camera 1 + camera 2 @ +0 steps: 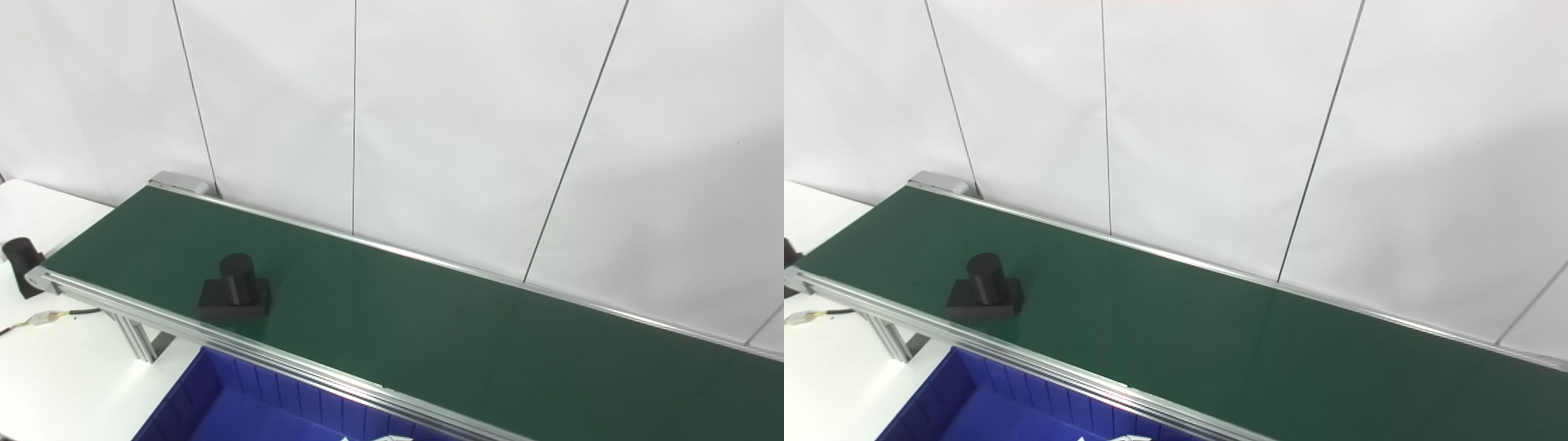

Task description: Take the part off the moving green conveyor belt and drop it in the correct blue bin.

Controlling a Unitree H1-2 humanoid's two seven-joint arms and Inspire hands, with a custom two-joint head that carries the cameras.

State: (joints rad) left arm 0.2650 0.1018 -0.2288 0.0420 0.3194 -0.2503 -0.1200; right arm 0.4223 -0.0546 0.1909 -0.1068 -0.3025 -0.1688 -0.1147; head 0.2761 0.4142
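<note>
One black part [234,289], a short cylinder standing upright on a square base, sits on the green belt [429,331] near its left end and close to the front rail. Just below that rail, a blue bin [245,404] shows at the bottom edge. Of the robot hands, only the white tip of one shows at the bottom edge, so I cannot tell if they are spread or closed.

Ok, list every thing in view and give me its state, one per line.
black part: upright on its square base, on the belt near the left end, untouched.
green conveyor belt: carries only that part.
blue bin: below the belt's near rail, only partly in frame, visible floor bare.
Hands: only the white tip of one in view, at the bottom edge.
</note>
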